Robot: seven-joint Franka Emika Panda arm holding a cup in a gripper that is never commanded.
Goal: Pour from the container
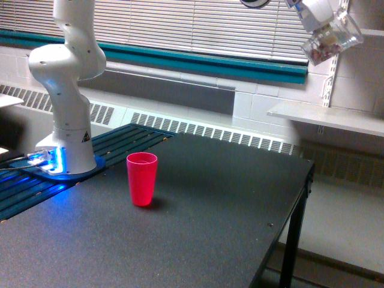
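A small clear plastic cup [332, 41] is seen high in the upper corner on the exterior view's right, tilted well over on its side, with reddish-brown and pale pieces visible through its wall. It is held by the gripper [321, 18], whose white body is cut off by the top edge; the fingers appear to be closed around the cup, though they are blurred. The cup is well apart from the red plastic cup [142, 178], which stands upright and open-mouthed on the dark table [228, 204], far below and toward the exterior view's left. Beside the red cup, the arm's white base [67, 120] is mounted, lit blue at its foot. Behind, window blinds [198, 24] and a white shelf [330, 117] are seen.
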